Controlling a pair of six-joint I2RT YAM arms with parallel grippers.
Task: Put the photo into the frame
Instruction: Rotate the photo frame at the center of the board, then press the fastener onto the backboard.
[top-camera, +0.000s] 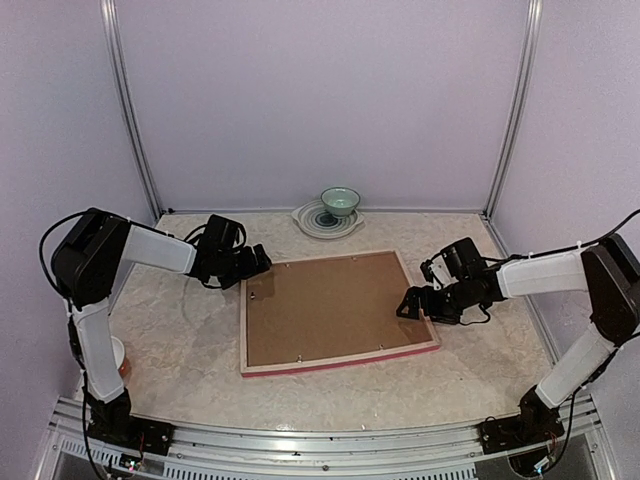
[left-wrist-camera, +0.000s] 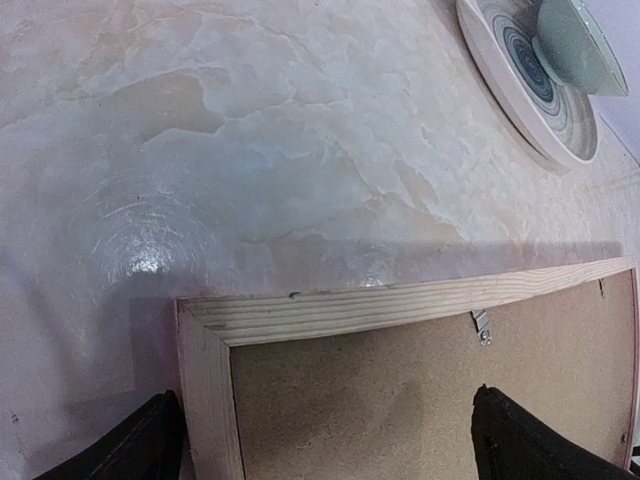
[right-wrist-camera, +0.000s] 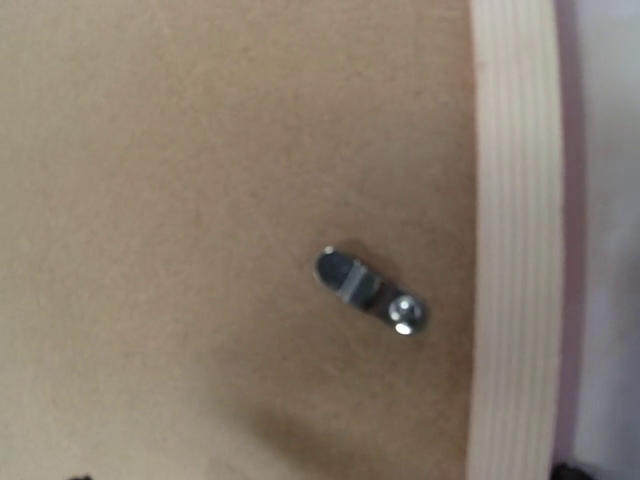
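Note:
The frame (top-camera: 340, 362) lies face down in the middle of the table, its pale wood back up and a pink-red edge showing along the near side. A brown hardboard backing (top-camera: 330, 305) fills it, so the photo is hidden. My left gripper (top-camera: 262, 262) hovers open over the frame's far left corner; in the left wrist view its dark fingers (left-wrist-camera: 140, 445) straddle the corner rail (left-wrist-camera: 400, 305), apart from it. My right gripper (top-camera: 410, 305) stands open over the right side, above a metal turn tab (right-wrist-camera: 370, 290) beside the rail (right-wrist-camera: 515, 250).
A striped plate (top-camera: 312, 222) with a pale green bowl (top-camera: 340, 202) on it sits at the back, just beyond the frame. A small white and orange object (top-camera: 120, 357) shows behind the left arm's base. Enclosure walls and posts ring the table.

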